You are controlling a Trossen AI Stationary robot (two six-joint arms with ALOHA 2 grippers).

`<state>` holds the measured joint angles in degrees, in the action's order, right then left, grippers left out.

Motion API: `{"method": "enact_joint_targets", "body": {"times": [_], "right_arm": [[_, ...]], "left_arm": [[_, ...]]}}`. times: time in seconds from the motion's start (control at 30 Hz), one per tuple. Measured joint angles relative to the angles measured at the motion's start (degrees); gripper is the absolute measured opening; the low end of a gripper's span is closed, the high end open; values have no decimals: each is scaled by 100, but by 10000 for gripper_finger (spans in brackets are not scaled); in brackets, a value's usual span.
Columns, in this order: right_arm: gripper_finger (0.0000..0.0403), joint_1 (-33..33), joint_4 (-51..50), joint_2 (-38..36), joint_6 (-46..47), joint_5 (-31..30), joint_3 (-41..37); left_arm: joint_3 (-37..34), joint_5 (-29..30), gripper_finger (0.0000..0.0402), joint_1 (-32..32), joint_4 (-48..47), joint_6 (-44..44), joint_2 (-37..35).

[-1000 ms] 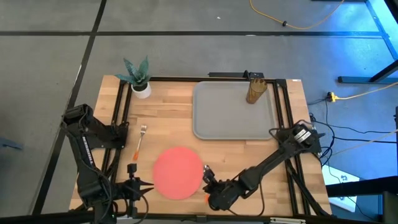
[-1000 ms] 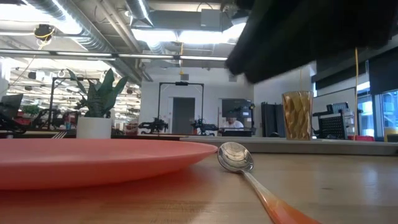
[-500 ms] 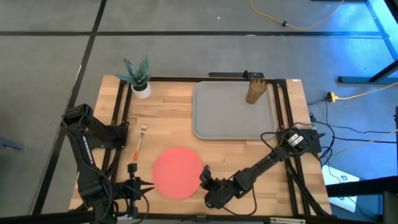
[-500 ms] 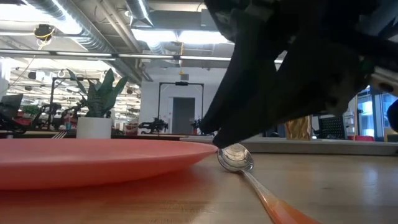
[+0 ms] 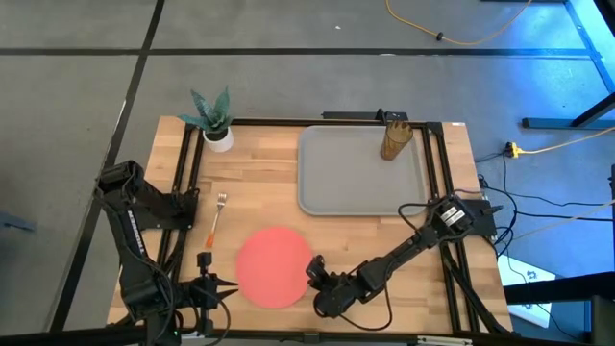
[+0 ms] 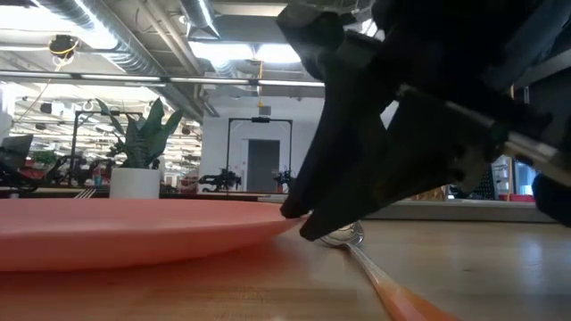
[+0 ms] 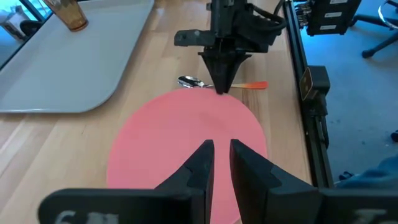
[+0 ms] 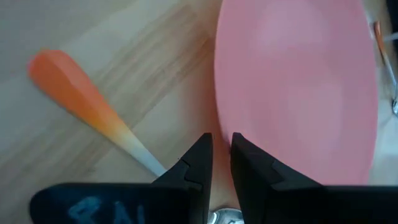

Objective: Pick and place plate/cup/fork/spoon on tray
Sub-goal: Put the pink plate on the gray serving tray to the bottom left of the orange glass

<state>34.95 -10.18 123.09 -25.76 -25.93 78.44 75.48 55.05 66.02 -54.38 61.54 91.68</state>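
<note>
The pink plate (image 5: 274, 267) lies flat on the wooden table near its front edge. The spoon (image 7: 189, 82) lies on the table just right of it, its bowl by the plate's rim and its orange handle (image 8: 68, 87) pointing away. My right gripper (image 5: 313, 270) slants down at that rim, fingers a narrow gap apart with the rim between their tips. The fork (image 5: 217, 216) lies left of the plate. The amber cup (image 5: 394, 139) stands on the grey tray (image 5: 351, 187) at its far right corner. My left gripper (image 7: 222, 149) waits at the plate's left, fingers narrowly apart. My right gripper has its fingertips (image 6: 302, 225) down at the plate's right rim (image 8: 219, 118), beside the spoon's bowl. It comes slanting down from the table's right. Whether the fingertips touch the rim or the spoon, I cannot tell.
A white pot with a green plant (image 5: 215, 123) stands at the table's far left corner. Bare wood lies between the plate and the tray. Black frame rails run along the table's left and right sides.
My right gripper has sunk and gone a little toward the table's left, from above the spoon down to the plate's right rim. The plate and spoon lie where they were.
</note>
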Motion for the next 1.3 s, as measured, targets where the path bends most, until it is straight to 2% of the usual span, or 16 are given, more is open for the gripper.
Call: {"method": "enact_joint_targets", "body": {"times": [0.5,0.7,0.77,1.07,1.3], "right_arm": [[56,-256,336,155,180,4,2],[12,-319,335,155,452,-29,2],[9,-331,365,155,470,-84,2],[2,-329,14,164,304,-610,561],[1,-342,-876,164,-7,-1187,1267]], "left_arm": [[0,1,44,0,6,2,0],[0,2,44,0,10,0,0],[0,2,44,0,10,2,0],[0,2,44,0,25,0,0],[0,2,44,0,56,-2,0]]}}
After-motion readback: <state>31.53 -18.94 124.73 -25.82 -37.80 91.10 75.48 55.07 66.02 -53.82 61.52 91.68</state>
